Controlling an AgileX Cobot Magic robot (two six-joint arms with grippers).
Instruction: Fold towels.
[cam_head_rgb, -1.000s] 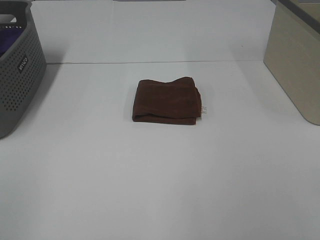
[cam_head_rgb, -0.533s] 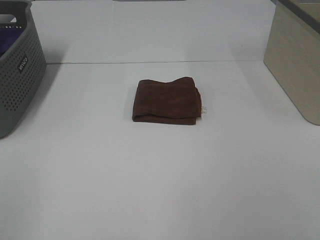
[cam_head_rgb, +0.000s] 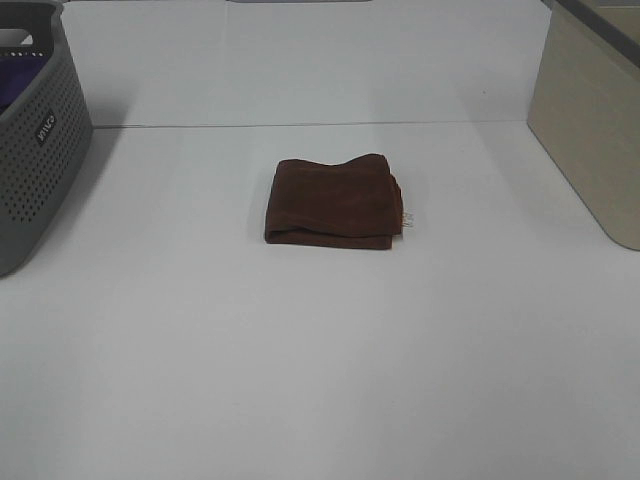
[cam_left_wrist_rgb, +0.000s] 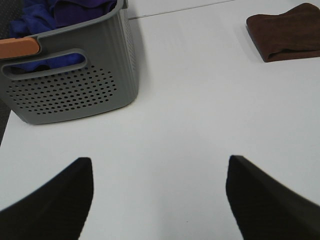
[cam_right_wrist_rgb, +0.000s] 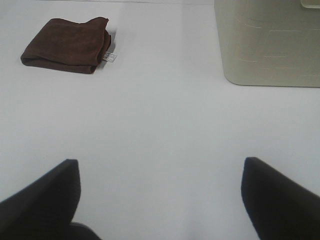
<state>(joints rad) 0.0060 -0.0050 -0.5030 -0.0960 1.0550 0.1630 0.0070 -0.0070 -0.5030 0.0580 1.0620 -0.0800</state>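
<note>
A dark reddish-brown towel (cam_head_rgb: 334, 202) lies folded into a small rectangle in the middle of the white table, its white tag (cam_head_rgb: 408, 219) at its right edge. It also shows in the left wrist view (cam_left_wrist_rgb: 287, 31) and the right wrist view (cam_right_wrist_rgb: 67, 45). Neither arm appears in the exterior high view. My left gripper (cam_left_wrist_rgb: 159, 197) is open and empty over bare table, far from the towel. My right gripper (cam_right_wrist_rgb: 160, 200) is open and empty over bare table, also far from the towel.
A grey perforated basket (cam_head_rgb: 35, 140) stands at the far left and holds purple cloth (cam_left_wrist_rgb: 55, 12). A beige bin (cam_head_rgb: 590, 120) stands at the far right; it also shows in the right wrist view (cam_right_wrist_rgb: 265, 42).
</note>
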